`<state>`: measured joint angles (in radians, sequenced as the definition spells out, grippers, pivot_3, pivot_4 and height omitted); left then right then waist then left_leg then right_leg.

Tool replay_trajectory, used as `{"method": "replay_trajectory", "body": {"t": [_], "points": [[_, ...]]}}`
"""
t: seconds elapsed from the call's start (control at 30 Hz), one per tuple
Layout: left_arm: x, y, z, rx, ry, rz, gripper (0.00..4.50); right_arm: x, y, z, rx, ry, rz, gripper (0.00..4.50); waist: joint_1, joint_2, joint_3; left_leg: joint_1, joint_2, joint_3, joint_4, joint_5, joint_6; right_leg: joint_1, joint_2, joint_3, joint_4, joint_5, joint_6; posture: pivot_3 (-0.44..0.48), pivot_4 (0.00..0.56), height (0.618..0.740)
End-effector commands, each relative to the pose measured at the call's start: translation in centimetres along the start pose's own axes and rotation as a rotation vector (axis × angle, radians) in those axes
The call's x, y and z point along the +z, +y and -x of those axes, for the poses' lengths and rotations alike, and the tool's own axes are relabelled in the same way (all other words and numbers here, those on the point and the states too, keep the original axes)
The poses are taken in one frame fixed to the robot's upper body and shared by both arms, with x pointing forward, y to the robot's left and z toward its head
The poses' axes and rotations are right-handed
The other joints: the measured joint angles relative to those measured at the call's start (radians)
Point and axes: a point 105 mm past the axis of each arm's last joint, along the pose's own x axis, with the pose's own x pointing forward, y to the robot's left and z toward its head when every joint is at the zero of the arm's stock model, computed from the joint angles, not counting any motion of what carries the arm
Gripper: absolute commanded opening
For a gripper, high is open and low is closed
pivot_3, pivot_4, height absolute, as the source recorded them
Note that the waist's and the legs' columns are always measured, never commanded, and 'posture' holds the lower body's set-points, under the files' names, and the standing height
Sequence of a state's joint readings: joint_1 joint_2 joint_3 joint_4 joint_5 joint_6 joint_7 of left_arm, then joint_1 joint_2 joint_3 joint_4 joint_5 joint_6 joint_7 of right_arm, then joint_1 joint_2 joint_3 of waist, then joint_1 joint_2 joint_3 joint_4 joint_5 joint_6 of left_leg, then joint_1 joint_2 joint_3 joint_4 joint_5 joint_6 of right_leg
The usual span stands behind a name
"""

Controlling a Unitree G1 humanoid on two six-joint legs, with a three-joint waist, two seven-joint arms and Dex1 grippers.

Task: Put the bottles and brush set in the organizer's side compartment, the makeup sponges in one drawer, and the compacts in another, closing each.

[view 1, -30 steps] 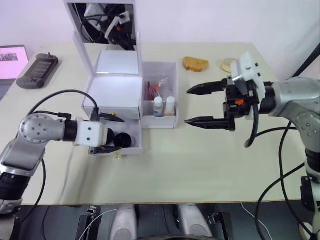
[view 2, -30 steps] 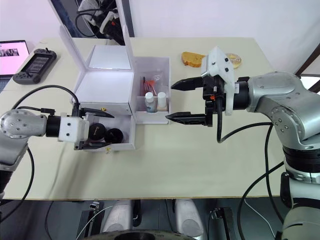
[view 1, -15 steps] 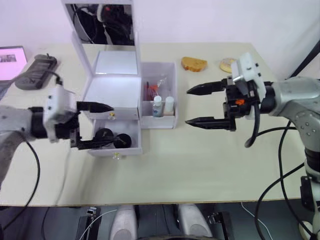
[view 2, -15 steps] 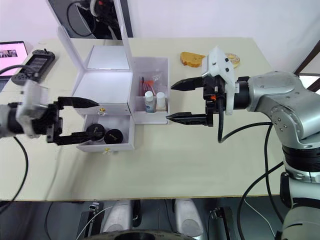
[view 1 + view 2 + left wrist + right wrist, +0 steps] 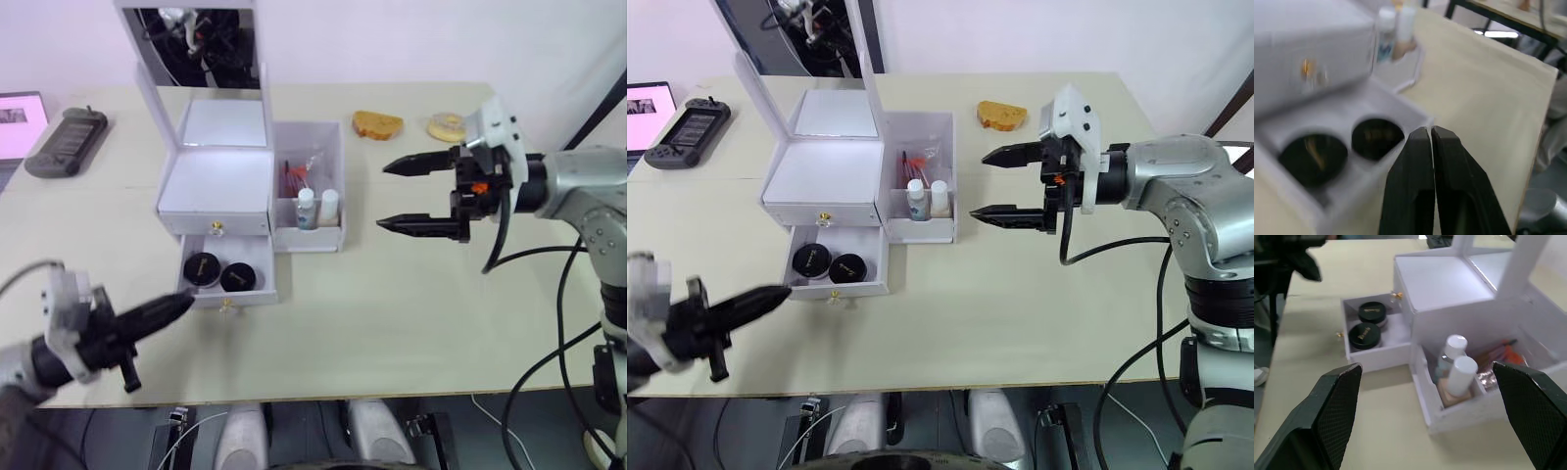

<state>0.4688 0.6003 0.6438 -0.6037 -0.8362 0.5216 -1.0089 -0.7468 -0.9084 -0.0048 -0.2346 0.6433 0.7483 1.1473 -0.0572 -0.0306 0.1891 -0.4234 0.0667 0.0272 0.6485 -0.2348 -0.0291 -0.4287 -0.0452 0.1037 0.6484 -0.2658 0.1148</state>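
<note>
Two compacts (image 5: 218, 272) lie in the open lower drawer (image 5: 228, 279), beyond the pressed-together left hand (image 5: 181, 304); right hand (image 5: 392, 195) spread.

Brush set (image 5: 1497, 357) behind the bottles (image 5: 1457, 367): mostly hidden by the compartment (image 5: 1459, 406) wall. Marks on compacts (image 5: 1367, 323) too small to read. Upper drawer (image 5: 214, 227) shut, contents unseen. Left gripper (image 5: 1430, 134) view blurred.
</note>
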Motion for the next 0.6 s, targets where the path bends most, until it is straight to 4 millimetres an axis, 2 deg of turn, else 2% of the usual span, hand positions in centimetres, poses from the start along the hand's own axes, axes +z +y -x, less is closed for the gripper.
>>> {"method": "replay_trajectory", "body": {"t": [0.03,0.1,0.27,0.43,0.6], "points": [[-1.3,-0.4,0.8,0.081,-0.006,-0.051,0.02,1.1,0.2,0.4,0.009,-0.011,0.059,4.5,0.002,0.0,0.0,0.0,0.0,0.0,0.0,0.0,0.0,0.0,0.0,0.0,0.0,0.0,0.0,0.0,0.15,0.74],[-2.5,-0.8,1.0,0.101,-0.001,-0.037,0.02,1.1,0.2,0.4,0.011,-0.009,0.058,4.5,0.0,0.0,0.0,0.002,0.0,0.0,0.001,0.0,-0.001,0.001,0.0,0.0,0.0,0.0,-0.001,0.0,0.15,0.74],[-3.8,-0.8,0.1,0.193,-0.046,-0.041,0.02,1.1,0.2,0.3,0.012,-0.011,0.056,4.5,-0.002,-0.001,-0.001,0.002,-0.001,0.0,0.002,0.0,-0.001,0.002,-0.001,0.001,-0.002,0.0,-0.001,0.0,0.15,0.74],[-5.9,0.4,-1.2,0.29,-0.037,-0.092,0.02,1.2,0.3,0.2,0.012,-0.014,0.057,4.5,-0.01,0.0,-0.001,0.002,-0.001,0.001,0.001,0.0,-0.001,0.002,-0.001,0.001,-0.002,0.0,-0.001,0.0,0.15,0.74],[-6.5,1.5,-2.0,0.329,-0.057,-0.11,0.02,1.4,0.3,0.4,0.006,-0.012,0.062,4.5,-0.012,0.0,-0.001,0.001,-0.001,0.0,0.0,0.0,-0.001,0.001,0.0,0.001,-0.002,0.0,-0.001,0.0,0.15,0.74]]}}
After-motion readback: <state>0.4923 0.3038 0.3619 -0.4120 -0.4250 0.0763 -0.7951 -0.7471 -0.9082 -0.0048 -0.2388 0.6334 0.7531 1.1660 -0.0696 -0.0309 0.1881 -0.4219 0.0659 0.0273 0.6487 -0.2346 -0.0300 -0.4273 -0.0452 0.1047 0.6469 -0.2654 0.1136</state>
